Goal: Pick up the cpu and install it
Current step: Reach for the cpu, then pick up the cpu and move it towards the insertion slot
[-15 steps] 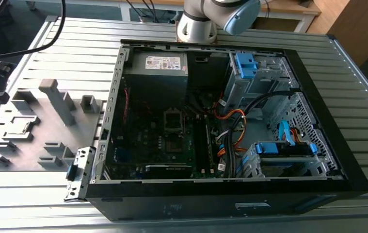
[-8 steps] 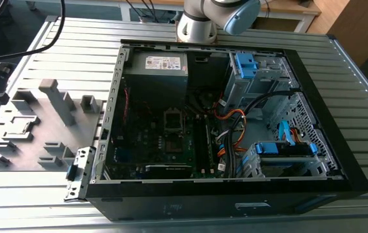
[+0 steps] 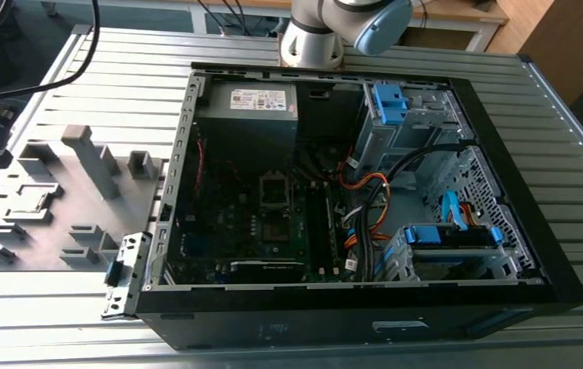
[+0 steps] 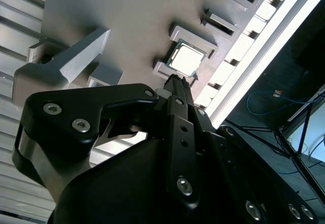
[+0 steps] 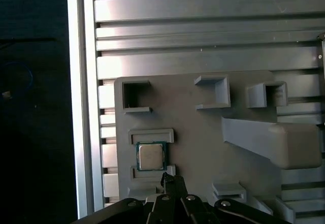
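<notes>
My black pincer (image 5: 167,177) hangs with its tips drawn together, clasping nothing. Just beyond those tips and apart from them, in the first wrist view, lies the cpu (image 5: 151,156). It is a small flat square chip with a dull silver metal top and a thin green edge. It rests flat on the grey plastic holder plate (image 5: 193,142), between two raised grey lips. The plate sits on the ribbed silver metal table (image 5: 203,41).

The arm (image 3: 317,34) is silver-grey, with a pale blue joint cap (image 3: 382,27). The gripper (image 4: 175,82) is matte black, built of angular plates and links studded with silver socket-head screws (image 4: 184,185). A black cable (image 3: 71,69) arcs toward it.
</notes>
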Available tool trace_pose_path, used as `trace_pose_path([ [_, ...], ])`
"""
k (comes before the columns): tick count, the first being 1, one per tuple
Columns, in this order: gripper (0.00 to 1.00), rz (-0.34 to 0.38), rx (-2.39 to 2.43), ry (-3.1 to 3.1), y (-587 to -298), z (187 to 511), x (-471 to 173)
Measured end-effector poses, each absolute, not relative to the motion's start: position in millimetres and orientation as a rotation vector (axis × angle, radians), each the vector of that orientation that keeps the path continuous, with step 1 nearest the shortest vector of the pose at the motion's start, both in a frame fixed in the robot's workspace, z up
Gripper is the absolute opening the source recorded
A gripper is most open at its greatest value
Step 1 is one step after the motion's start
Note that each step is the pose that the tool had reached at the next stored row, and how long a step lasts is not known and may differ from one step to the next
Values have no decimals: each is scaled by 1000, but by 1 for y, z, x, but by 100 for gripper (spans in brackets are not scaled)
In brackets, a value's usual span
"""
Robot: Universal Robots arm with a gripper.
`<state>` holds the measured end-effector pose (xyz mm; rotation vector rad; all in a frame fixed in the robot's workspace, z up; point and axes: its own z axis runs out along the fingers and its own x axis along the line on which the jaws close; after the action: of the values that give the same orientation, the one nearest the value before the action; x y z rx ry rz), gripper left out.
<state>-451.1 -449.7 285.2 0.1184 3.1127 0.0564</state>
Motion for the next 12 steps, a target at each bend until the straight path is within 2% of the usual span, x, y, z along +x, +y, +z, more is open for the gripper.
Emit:
trace_pose_path([
  [12, 11, 56, 118, 3113, -450, 283, -453],
])
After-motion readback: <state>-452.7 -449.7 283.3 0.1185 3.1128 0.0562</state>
